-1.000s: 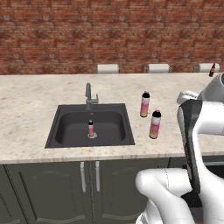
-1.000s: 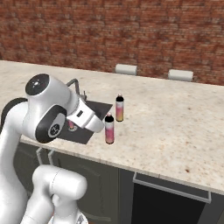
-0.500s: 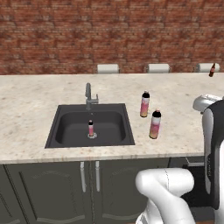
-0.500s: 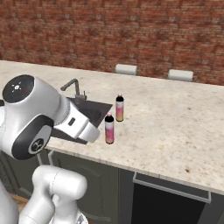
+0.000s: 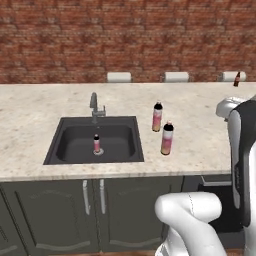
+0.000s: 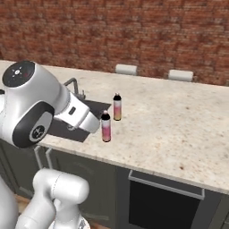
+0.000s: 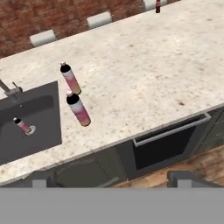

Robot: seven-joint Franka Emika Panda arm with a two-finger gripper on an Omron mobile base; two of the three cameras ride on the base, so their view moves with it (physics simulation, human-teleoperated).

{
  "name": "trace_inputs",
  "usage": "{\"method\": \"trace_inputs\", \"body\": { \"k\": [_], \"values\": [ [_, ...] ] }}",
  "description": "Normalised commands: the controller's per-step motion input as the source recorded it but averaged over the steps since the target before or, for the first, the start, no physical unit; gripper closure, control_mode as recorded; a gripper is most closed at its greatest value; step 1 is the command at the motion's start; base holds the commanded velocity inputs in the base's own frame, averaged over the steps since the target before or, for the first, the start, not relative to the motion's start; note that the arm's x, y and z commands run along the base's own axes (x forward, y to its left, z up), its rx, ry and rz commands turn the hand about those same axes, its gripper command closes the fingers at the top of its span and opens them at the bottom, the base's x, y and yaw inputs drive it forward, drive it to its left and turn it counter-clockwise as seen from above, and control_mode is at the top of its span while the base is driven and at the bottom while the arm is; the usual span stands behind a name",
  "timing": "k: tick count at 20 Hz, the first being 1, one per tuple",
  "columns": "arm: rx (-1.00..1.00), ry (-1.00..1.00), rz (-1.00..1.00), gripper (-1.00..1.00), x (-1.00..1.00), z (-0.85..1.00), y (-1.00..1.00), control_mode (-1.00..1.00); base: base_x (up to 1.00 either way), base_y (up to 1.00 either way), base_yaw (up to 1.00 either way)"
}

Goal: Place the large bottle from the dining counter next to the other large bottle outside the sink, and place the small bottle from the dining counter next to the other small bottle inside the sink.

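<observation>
The long beige speckled stone surface stretches under a red brick wall; a dark rectangular sink is sunk into it; beside the sink stand two tall slim black-capped bottles close together, the pink-to-yellow one farther back, the mostly pink one nearer the edge; a tiny pale pink-based bottle stands inside the sink; a tiny dark brown-red bottle sits far off at the back edge; my jaws are spread wide, holding nothing.
</observation>
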Motion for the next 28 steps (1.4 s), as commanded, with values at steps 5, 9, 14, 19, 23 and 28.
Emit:
{"method": "trace_inputs", "body": {
  "k": [5,9,14,19,23,28],
  "values": [
    [0.00,0.00,0.00,-1.00,0.00,0.00,0.00,1.00,-0.71,-0.97,0.01],
    [0.00,0.00,0.00,-1.00,0.00,0.00,0.00,1.00,-0.56,-1.00,0.01],
    [0.00,0.00,0.00,-1.00,0.00,0.00,0.00,1.00,-0.43,-1.00,0.01],
    [0.00,0.00,0.00,-1.00,0.00,0.00,0.00,1.00,-0.27,-1.00,0.01],
    [0.00,0.00,0.00,-1.00,0.00,0.00,0.00,1.00,-0.15,-1.00,0.01],
    [0.00,0.00,0.00,-1.00,0.00,0.00,0.00,1.00,-0.14,-1.00,0.01]
  ]
}}
